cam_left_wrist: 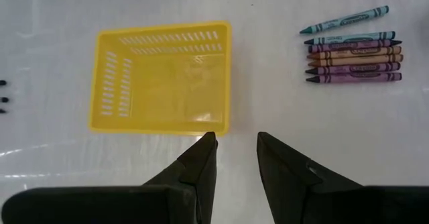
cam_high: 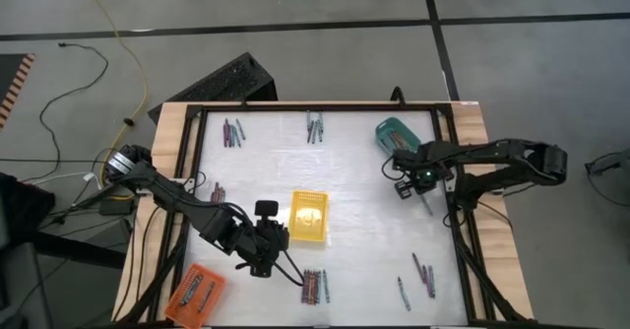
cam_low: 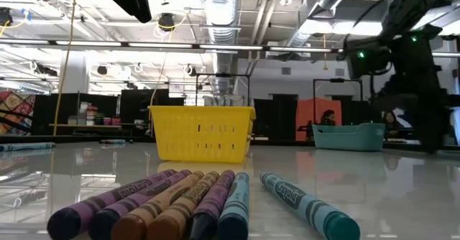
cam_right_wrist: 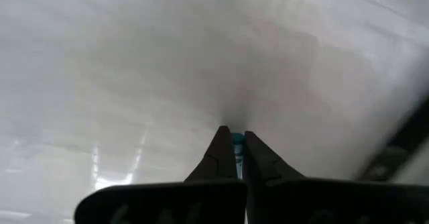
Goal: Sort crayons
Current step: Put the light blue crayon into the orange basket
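Observation:
Crayons lie in small groups on the white table: far left [cam_high: 233, 132], far middle [cam_high: 315, 127], left [cam_high: 217, 191], near middle [cam_high: 315, 285] and near right [cam_high: 423, 270]. The near-middle group [cam_left_wrist: 355, 53] also shows in the left wrist view. My right gripper [cam_right_wrist: 236, 138] hangs near the teal tray [cam_high: 394, 134], shut on a teal-blue crayon [cam_right_wrist: 237, 141]. My left gripper [cam_left_wrist: 236, 140] stands open above the table, just on the near side of the yellow tray [cam_left_wrist: 161, 76], with nothing between its fingers. My right gripper pinches a teal-blue crayon between its two fingertips [cam_right_wrist: 221, 147], coming from above and pointing down. Only a small bit of the crayon [cam_right_wrist: 237, 142] shows in the gap; the fingers hide the rest, so which part is held cannot be told.
An orange tray [cam_high: 197, 290] with crayons in it sits at the near left corner. A black frame [cam_high: 463, 230] runs round the table's edges. Bare white table lies between the yellow tray [cam_high: 308, 217] and the right arm [cam_high: 492, 162].

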`<state>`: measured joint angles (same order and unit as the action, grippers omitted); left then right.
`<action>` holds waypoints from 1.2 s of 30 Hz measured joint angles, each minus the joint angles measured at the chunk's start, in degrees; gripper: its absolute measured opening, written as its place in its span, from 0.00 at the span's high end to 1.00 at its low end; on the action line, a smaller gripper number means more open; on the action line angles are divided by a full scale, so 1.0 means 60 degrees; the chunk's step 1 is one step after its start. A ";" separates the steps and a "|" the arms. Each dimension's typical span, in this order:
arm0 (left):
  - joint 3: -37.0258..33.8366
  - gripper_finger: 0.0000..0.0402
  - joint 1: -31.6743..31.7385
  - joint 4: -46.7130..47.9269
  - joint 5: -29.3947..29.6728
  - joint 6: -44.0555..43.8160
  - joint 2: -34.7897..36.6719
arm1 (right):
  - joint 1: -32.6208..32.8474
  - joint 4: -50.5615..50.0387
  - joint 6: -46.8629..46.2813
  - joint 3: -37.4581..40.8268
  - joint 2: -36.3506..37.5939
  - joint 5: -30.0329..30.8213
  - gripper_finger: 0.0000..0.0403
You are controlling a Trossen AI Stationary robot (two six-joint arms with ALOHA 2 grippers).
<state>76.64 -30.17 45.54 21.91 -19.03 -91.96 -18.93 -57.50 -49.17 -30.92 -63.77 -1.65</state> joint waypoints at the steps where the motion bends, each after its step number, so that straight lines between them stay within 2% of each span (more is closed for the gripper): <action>1: 0.0000 0.76 0.0000 0.0000 0.0032 0.0000 0.0000 | 0.0152 -0.0039 -0.0038 -0.0115 0.0001 0.0012 1.00; 8: 0.0000 0.76 0.0020 -0.0085 0.0619 -0.0101 0.0000 | 0.1450 -0.0019 -0.0298 -0.1275 0.0011 0.0282 1.00; 18: 0.0000 0.76 0.0076 -0.1764 0.0985 0.0106 0.0000 | 0.3633 0.0796 0.0253 -0.3906 0.0011 0.1861 1.00; 26: 0.0000 0.76 0.0493 -0.4057 0.1210 0.0773 0.0000 | 0.5511 0.3610 0.2621 -0.5249 0.0015 0.3488 1.00; 31: 0.0000 0.76 0.0824 -0.5344 0.1249 0.1002 0.0000 | 0.6429 0.5982 0.4393 -0.5292 0.0006 0.3633 1.00; 36: 0.0000 0.76 0.1043 -0.6446 0.1253 0.1270 0.0000 | 0.7092 0.6872 0.5389 -0.5295 -0.0048 0.3786 1.00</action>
<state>76.64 -23.92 6.86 29.43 -11.41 -91.96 23.62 -16.27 -16.83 -62.70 -64.05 21.06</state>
